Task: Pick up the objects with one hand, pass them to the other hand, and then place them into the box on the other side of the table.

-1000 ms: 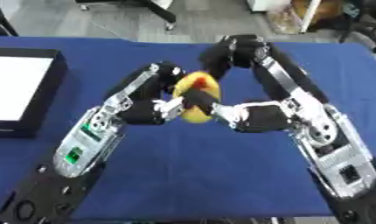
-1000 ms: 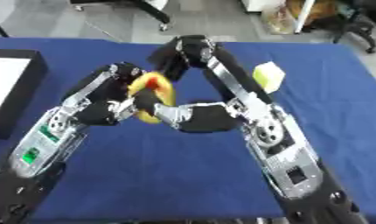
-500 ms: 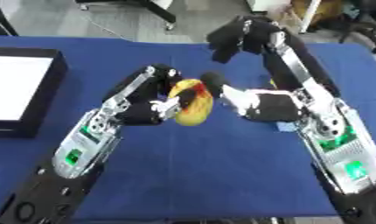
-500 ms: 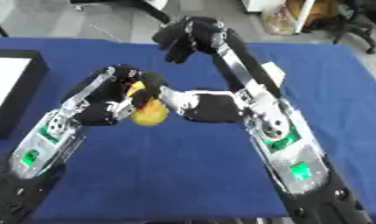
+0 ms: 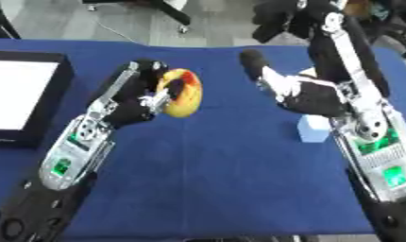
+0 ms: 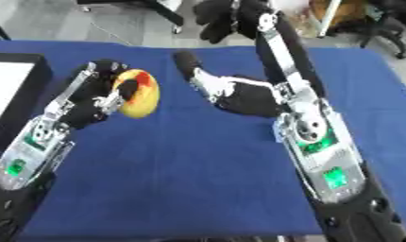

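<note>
Above the blue table, held up in the left hand: a yellow fruit with a red patch, maybe a mango, with the fingers and the thumb curled round its left side. Not touching the cloth, as far as can be judged. Clearly apart from the right hand, with a strip of bare blue cloth between the two. Right hand empty, fingers stretched out toward the fruit and holding nothing.

So, judged from this: pick-up done, hand-over also done or nearly so, because only one hand grips the fruit. Placing not yet done. Far to the left, at the edge of the table, a black box with a white inside, with no object visible in the part that shows. Well apart from the fruit, so a swing of the left arm toward that side remains, then a lowering over the white inside and an opening of the fingers.

Near the right forearm, on the cloth: a small pale blue block, standing alone and untouched. Probably one more object for the same cycle, though hard to say with certainty. Whether further objects wait beyond it, cannot tell; partly hidden behind the right arm.
</note>
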Robot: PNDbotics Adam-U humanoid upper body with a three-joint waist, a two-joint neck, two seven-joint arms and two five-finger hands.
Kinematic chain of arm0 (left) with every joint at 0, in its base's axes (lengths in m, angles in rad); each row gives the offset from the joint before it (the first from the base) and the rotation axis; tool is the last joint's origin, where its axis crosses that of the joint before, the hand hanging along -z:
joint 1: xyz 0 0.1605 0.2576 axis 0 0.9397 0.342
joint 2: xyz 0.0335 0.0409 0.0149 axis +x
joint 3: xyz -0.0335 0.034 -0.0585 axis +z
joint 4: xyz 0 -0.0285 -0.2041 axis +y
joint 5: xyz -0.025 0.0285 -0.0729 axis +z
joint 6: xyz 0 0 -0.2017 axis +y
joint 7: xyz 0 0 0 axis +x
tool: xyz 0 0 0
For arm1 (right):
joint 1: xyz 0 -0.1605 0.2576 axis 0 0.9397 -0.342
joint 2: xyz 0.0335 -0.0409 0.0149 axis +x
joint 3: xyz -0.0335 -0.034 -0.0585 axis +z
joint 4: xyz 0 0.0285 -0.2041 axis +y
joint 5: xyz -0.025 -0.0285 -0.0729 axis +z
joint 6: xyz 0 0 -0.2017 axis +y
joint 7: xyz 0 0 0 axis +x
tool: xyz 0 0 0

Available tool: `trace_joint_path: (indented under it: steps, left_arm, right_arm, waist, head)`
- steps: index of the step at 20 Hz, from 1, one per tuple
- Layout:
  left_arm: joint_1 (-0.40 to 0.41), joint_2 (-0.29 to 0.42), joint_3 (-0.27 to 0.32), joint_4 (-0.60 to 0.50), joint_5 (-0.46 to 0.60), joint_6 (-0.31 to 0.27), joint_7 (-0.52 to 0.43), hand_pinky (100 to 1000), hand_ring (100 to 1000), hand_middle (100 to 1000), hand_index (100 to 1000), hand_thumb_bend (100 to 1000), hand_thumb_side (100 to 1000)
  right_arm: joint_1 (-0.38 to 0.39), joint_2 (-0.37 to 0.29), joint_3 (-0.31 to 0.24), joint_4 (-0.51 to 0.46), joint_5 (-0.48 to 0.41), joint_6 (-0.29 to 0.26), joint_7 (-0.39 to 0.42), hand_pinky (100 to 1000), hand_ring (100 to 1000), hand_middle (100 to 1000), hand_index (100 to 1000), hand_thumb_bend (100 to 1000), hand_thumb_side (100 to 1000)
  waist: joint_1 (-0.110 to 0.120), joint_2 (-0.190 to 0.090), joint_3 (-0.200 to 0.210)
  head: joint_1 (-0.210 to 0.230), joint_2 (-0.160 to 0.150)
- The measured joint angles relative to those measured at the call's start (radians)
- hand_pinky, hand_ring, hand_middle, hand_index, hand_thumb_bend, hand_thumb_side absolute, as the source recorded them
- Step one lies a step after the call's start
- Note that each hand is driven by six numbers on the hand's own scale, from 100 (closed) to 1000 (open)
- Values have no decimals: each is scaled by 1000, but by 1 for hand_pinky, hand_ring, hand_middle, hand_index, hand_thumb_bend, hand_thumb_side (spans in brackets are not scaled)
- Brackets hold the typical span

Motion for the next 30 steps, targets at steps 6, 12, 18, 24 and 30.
trace_joint_path:
  steps: [6,12,18,24,30]
  left_arm:
    - [47,121,121,-22,-38,-1,119,342,354,309,437,329,349]
    - [120,234,261,31,-99,20,291,340,355,312,440,335,344]
    - [144,309,363,176,-159,50,456,341,362,321,451,344,347]
    - [134,371,401,369,-195,100,574,357,383,350,479,355,357]
    - [108,394,397,567,-242,151,600,471,504,515,625,401,430]
  right_arm:
    - [26,-13,-20,0,11,11,-28,551,566,581,699,382,413]
    - [54,-25,-21,0,11,22,-33,546,563,579,698,379,409]
    - [70,-31,-21,0,12,34,-24,544,562,578,698,374,409]
    - [78,-34,-20,0,12,40,-15,543,561,578,698,372,408]
    - [78,-35,-20,0,12,39,-7,542,560,577,697,368,407]
  waist:
    - [5,-6,6]
    - [15,-7,12]
    - [20,-10,13]
    - [24,-12,9]
    - [24,-13,1]
  head:
    - [-1,0]
    - [48,0]
    - [138,-11]
    - [171,-37]
    - [175,-49]
